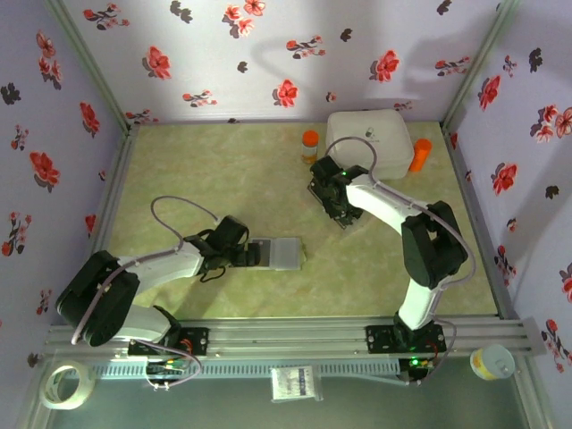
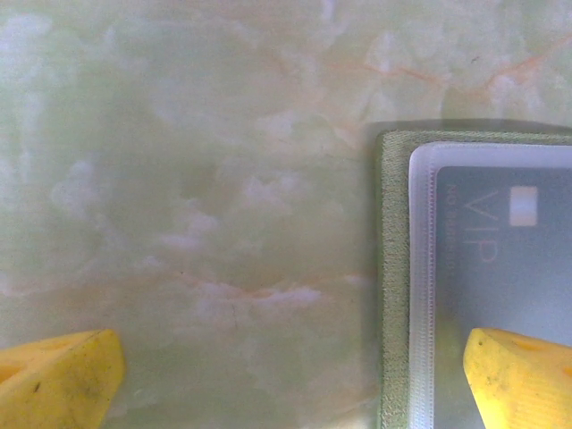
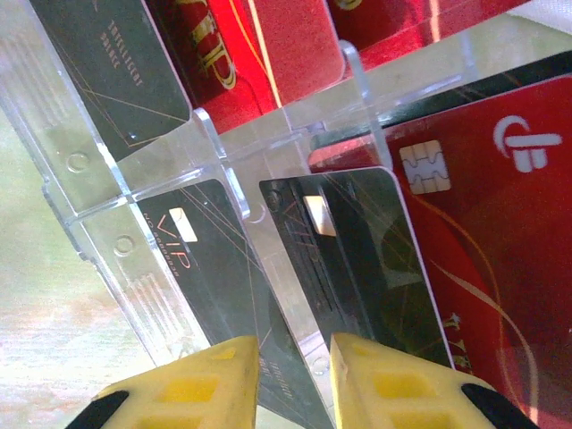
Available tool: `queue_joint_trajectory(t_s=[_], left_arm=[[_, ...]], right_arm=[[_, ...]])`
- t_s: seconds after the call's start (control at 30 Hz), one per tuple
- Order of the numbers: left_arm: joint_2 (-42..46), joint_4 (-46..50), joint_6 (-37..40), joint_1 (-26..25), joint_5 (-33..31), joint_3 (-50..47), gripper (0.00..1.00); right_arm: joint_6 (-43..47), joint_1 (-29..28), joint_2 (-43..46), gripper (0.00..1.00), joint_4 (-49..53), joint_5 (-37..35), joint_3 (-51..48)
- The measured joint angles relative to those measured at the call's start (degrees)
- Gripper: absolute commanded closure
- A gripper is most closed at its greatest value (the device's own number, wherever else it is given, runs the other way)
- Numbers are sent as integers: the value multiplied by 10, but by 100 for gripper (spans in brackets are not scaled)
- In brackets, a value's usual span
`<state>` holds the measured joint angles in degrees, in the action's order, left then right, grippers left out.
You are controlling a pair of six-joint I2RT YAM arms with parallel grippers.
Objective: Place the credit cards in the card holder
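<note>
2 things sit furthest left on the pale green marbled tabletop (image 1: 206, 170): the left gripper (image 1: 257, 255), spread wide and grasping nothing, and just beside it the small flat olive-green fabric card holder (image 1: 288, 254), lying open toward the near middle of the table. In the left wrist view, 1 of the gripper's yellow fingertips (image 2: 523, 380) hangs over the holder's pale translucent plastic sleeve (image 2: 424, 268), where a grey card (image 2: 509, 259) reads "VIP" beside a pale chip.

Further right, we find the right gripper (image 3: 293, 384) down at a clear plastic compartment tray (image 3: 98, 206) holding the black and red credit cards (image 3: 349, 259). The tray sits in front of a large white rounded box (image 1: 368, 141) flanked by 2 orange-capped bottles (image 1: 310, 143). The gripper's fingers stand narrowly apart with the end of a black card (image 3: 192, 268) marked "VIP" between them; we cannot tell whether they grip it. Rightmost, a red card (image 3: 500, 286) carries a gold chip and a white logo.
</note>
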<state>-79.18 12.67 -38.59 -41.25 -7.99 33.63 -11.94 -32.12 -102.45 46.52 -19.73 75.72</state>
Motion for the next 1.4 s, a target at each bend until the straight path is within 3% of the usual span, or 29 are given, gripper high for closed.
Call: queue_joint_trajectory(t_s=[0.47, 0.77, 1.17, 1.4], left_arm=[[0, 0, 0, 0, 0, 0, 0], [0, 0, 0, -2, -2, 0, 0], [0, 0, 0, -2, -2, 0, 0], [-1, 0, 0, -4, -5, 0, 0]], right_arm=[[18, 4, -1, 100, -3, 9, 0], [44, 9, 16, 100, 3, 57, 0], [86, 11, 30, 100, 24, 207, 19], [82, 11, 94, 100, 29, 263, 19]])
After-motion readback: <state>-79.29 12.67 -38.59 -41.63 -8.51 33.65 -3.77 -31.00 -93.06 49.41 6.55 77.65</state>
